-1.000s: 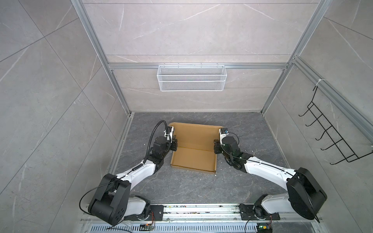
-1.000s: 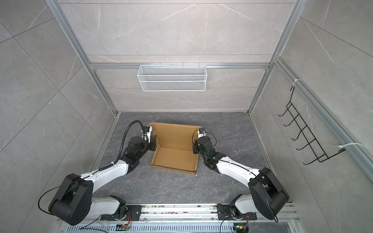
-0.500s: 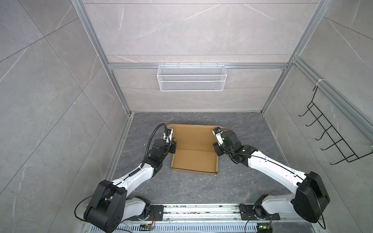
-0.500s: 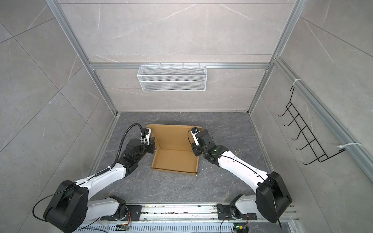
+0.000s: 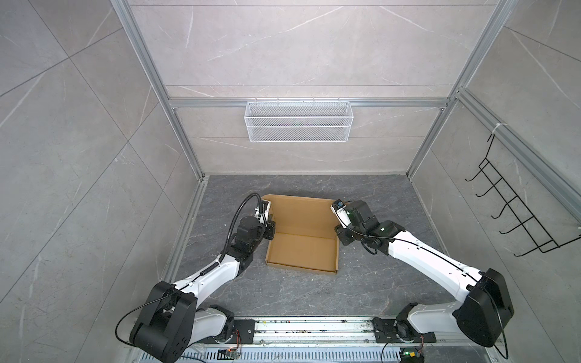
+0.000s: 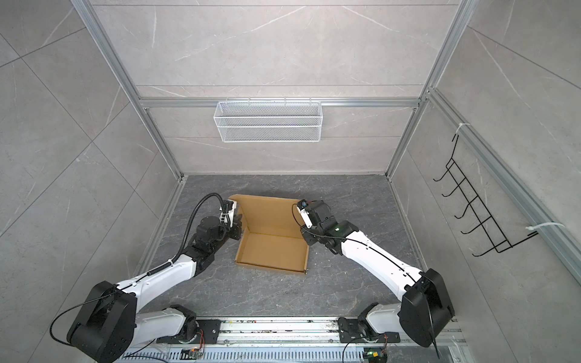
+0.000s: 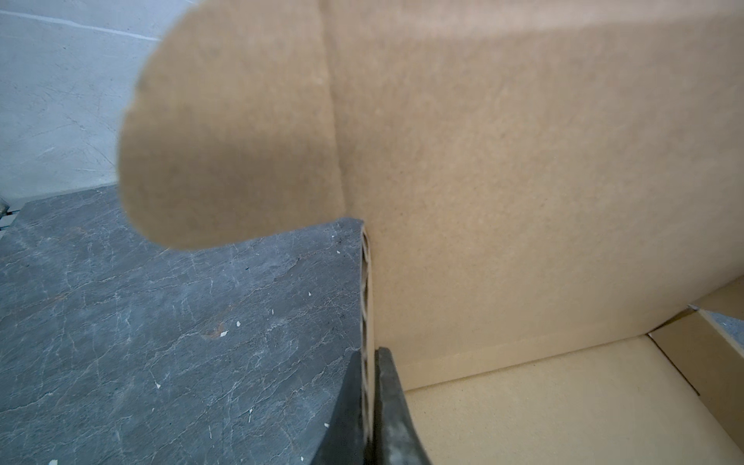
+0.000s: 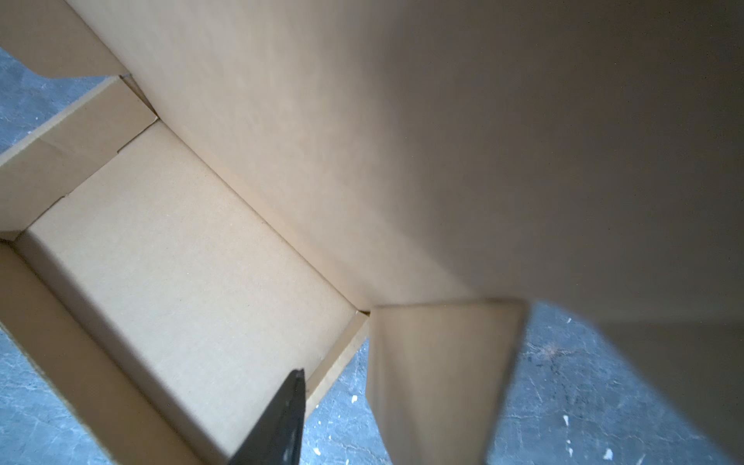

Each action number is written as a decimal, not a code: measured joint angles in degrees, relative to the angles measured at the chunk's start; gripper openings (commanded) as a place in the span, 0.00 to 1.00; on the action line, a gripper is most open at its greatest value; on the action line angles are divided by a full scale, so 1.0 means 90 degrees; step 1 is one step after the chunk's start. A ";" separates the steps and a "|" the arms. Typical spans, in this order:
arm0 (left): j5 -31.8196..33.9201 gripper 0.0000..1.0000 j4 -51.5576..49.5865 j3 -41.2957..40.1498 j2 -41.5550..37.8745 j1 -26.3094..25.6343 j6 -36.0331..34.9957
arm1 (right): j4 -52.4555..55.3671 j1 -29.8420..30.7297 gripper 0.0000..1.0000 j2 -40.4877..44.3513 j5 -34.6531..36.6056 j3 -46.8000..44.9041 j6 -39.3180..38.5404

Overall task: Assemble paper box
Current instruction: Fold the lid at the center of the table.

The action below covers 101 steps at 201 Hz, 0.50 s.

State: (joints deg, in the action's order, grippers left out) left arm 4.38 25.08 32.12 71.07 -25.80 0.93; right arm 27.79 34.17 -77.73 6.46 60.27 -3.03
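The paper box (image 5: 301,250) (image 6: 272,251) lies mid-floor as a shallow brown cardboard tray, and its lid panel (image 5: 301,213) stands raised at the far side. My left gripper (image 5: 270,228) (image 6: 238,231) is at the box's left side. It is shut on the cardboard edge (image 7: 366,306), which sits pinched between both fingers (image 7: 388,406). My right gripper (image 5: 338,228) (image 6: 303,234) hovers at the lid's right edge. In the right wrist view one finger (image 8: 284,420) shows over the tray corner, apart from a side flap (image 8: 439,382) that hides the other finger.
A white wire basket (image 5: 298,125) hangs on the back wall. A black hook rack (image 5: 515,220) is on the right wall. Aluminium posts frame the grey stone floor (image 5: 298,295), and the arms' base rail (image 5: 314,328) runs along the front.
The right arm has shifted slightly toward the front along the box's right side, turning its wrist toward the lid. The left gripper keeps its pinch. The box has barely shifted.
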 measured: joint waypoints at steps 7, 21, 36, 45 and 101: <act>0.0000 0.01 0.0000 0.0000 0.0000 -0.0007 -0.0007 | 0.0044 -0.0049 0.42 0.0000 -0.0036 0.0056 0.0000; -0.0005 0.01 0.0000 0.0000 0.0000 -0.0012 -0.0027 | 0.0109 -0.0121 0.38 0.0000 -0.0109 0.0151 0.0010; -0.0002 0.01 0.0000 0.0000 0.0000 -0.0010 -0.0032 | 0.0151 -0.0146 0.32 0.0000 -0.0180 0.0226 0.0032; -0.0002 0.01 0.0000 0.0000 0.0000 -0.0010 -0.0032 | 0.0175 -0.0146 0.28 0.0000 -0.0204 0.0260 0.0056; 0.0010 0.01 -0.0070 0.0000 -0.0051 -0.0010 -0.0029 | 0.0323 -0.0146 0.14 -0.0007 -0.0175 0.0299 0.0364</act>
State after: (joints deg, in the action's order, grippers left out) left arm 4.47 24.45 32.12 70.61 -25.89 0.67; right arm 30.70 32.86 -77.80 4.89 62.96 0.25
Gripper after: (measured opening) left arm 0.052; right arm 0.161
